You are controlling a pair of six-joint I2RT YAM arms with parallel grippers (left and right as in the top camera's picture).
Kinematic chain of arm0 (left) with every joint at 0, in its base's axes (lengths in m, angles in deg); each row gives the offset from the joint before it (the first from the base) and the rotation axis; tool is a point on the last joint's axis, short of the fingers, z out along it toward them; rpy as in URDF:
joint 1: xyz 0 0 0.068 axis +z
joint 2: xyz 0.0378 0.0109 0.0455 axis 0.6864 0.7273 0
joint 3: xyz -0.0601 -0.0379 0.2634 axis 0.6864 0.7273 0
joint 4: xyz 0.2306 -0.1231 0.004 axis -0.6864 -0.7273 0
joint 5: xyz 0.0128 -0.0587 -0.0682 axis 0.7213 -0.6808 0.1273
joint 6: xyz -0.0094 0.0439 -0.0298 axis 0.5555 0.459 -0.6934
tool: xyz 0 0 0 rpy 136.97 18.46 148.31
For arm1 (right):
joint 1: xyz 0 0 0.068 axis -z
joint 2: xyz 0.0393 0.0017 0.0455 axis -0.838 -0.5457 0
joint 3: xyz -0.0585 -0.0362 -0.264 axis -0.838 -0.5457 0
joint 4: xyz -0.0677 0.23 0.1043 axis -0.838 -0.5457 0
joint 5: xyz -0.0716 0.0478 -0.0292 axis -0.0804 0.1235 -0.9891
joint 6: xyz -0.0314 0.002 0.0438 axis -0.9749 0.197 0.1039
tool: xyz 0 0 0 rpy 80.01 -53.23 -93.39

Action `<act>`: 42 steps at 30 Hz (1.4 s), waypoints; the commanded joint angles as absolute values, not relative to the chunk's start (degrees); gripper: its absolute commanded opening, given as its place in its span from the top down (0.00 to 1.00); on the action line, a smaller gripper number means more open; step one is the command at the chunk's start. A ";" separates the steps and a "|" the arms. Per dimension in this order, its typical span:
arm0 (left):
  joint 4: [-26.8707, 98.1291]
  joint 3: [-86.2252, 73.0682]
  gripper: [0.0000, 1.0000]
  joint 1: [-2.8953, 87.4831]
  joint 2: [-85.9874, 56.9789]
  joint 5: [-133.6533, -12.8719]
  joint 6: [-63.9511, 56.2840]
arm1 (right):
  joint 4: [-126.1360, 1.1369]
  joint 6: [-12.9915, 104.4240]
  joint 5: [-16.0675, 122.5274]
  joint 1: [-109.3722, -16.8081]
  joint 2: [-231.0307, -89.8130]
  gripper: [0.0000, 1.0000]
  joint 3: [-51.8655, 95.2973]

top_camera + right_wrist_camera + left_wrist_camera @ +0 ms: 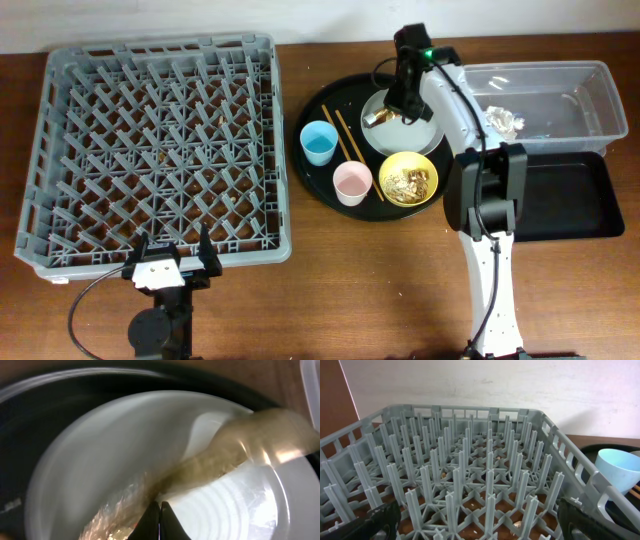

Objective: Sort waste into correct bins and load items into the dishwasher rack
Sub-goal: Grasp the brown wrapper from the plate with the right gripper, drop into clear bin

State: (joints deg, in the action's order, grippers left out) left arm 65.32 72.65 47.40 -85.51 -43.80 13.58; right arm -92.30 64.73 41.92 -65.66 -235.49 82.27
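Note:
My right gripper point(392, 110) point(160, 506) is shut on the brown wrapper scrap point(235, 447) point(378, 117) over the grey-white plate point(420, 128) point(260, 505), which sits on the round black tray point(315, 165). The tray also holds the light blue cup point(319, 142) point(620, 467), the pink-white cup point(352, 182), the yellow bowl point(408, 179) with crumpled gold and whitish wrappers, and two chopsticks point(352, 145). Crumpled white tissue point(505, 121) lies in the clear tub point(590, 75). My left gripper point(172, 262) point(475, 520) is open at the near edge of the grey rack point(160, 150) point(470, 460).
The shallow black rectangular tray point(570, 195) lies in front of the clear tub at the right. Small crumbs lie under the rack's lattice point(520, 523). The right arm's base point(530, 356) stands at the near edge of the table.

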 commanded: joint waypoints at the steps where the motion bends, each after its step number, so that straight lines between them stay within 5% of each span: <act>1: 65.08 72.78 0.00 47.64 -85.81 -44.43 14.69 | -98.97 58.13 47.16 -62.05 -225.06 0.96 92.89; 3: 65.08 72.78 0.00 47.64 -85.79 -44.43 14.69 | -100.06 56.03 51.16 -60.24 -222.46 0.82 95.52; 7: 65.08 72.78 0.00 47.64 -85.81 -44.43 14.69 | -96.32 56.84 49.44 -63.28 -227.07 0.21 86.07; 16: 65.08 72.78 0.00 47.64 -85.81 -44.43 14.69 | -70.60 61.28 49.46 -64.59 -228.95 0.24 60.87; 17: 65.08 72.78 0.00 47.64 -85.81 -44.43 14.69 | -69.31 61.26 49.26 -65.00 -229.54 0.34 60.87; 19: 65.08 72.78 0.00 47.64 -85.81 -44.43 14.69 | -66.82 61.21 48.87 -65.46 -229.65 0.96 60.87; 24: 65.08 72.78 0.00 47.64 -85.79 -44.43 14.69 | -76.13 55.97 50.97 -63.60 -217.74 0.96 66.18; 27: 65.08 72.78 0.00 47.64 -85.81 -44.43 14.69 | -84.48 59.27 50.73 -53.86 -203.56 0.96 66.64; 30: 65.08 72.78 0.00 47.64 -85.81 -44.43 14.69 | -86.51 62.35 46.14 -45.42 -205.76 0.96 66.03; 31: 65.08 72.78 0.00 47.64 -85.81 -44.43 14.69 | -86.07 62.33 45.77 -44.06 -207.91 0.91 66.01; 33: 65.08 72.78 0.00 47.64 -85.81 -44.43 14.69 | -85.90 62.24 45.81 -42.53 -212.85 0.04 66.01; 38: 65.08 72.78 0.00 47.64 -85.81 -44.43 14.69 | -94.68 44.27 59.21 -45.33 -203.84 0.03 71.91; 42: 65.08 72.78 0.00 47.64 -85.79 -44.43 14.69 | -110.11 33.63 57.52 -60.54 -200.96 0.11 69.20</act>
State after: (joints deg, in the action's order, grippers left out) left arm 65.32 72.65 47.40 -85.51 -43.80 13.60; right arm -107.73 42.20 57.44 -52.54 -200.58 71.50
